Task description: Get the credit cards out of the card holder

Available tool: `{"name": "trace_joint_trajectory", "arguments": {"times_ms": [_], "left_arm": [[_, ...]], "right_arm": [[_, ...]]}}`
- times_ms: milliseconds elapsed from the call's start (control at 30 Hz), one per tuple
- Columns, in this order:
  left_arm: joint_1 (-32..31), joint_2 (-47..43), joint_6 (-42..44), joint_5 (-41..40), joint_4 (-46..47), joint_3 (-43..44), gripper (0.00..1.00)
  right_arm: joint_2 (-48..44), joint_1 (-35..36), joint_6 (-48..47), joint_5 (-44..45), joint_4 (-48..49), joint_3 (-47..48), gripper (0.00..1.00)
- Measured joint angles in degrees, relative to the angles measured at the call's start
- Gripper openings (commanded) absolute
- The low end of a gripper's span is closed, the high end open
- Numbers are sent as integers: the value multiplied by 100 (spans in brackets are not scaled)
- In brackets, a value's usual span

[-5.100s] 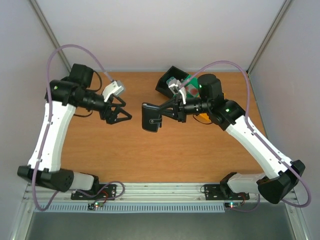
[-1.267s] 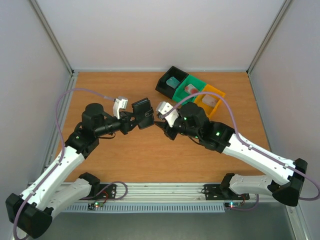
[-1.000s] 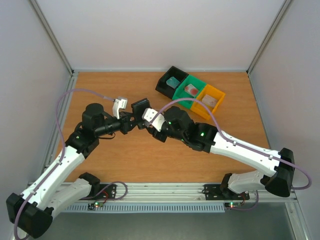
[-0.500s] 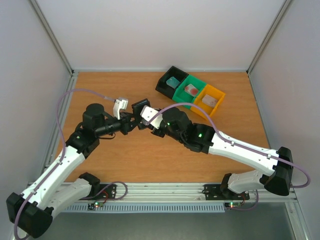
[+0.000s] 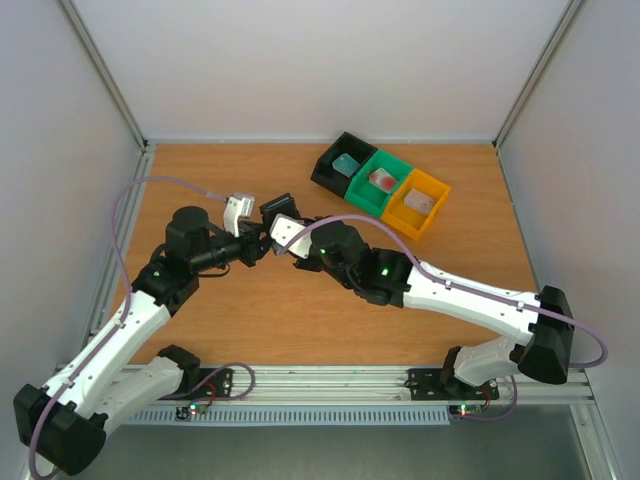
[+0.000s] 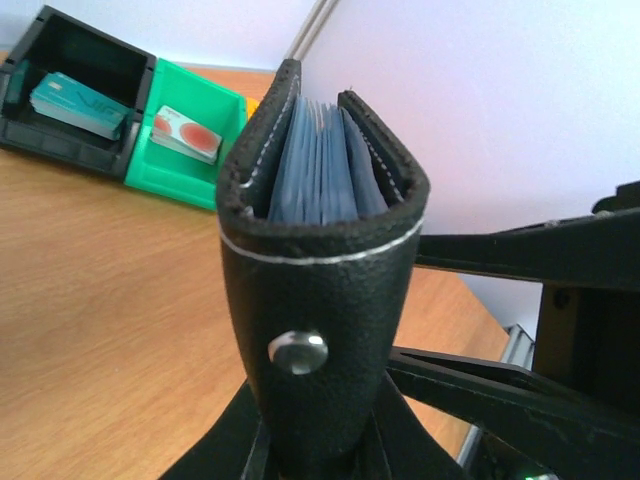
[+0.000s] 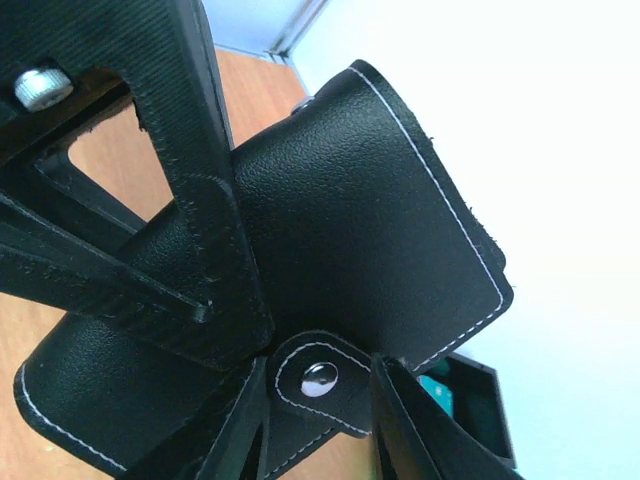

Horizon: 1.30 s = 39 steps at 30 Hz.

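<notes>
Right, the left end effector pinched the card holder by its spine, off the bench, mouth pointing away from its fingers, presumably so the blue-grey pockets lay open to its partner. Opposite, the right end effector straddled the snap tab; whether it had closed there, I couldn't tell. Well beyond the holder, a teal card sat in the black tray, a red-marked card in the green tray. Anything left inside? Unclear.

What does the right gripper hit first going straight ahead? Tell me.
The card holder: its snap tab sits right between the fingers of the right gripper, so any advance likely meets black leather at once.
</notes>
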Motion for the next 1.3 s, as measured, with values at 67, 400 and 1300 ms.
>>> {"name": "trace_joint_trajectory", "arguments": {"times_ms": [67,400,1300], "left_arm": [[9,9,24,-103,4,-4,0],[17,15,7,-321,-61,-13,0],[-203,-251,603,1073,291,-286,0]], "right_arm": [[94,37,-114,160,120,0,23],[345,-7,-225,841,348,129,1],[-1613,-2583,2883,-5779,-1211,-562,97]]}}
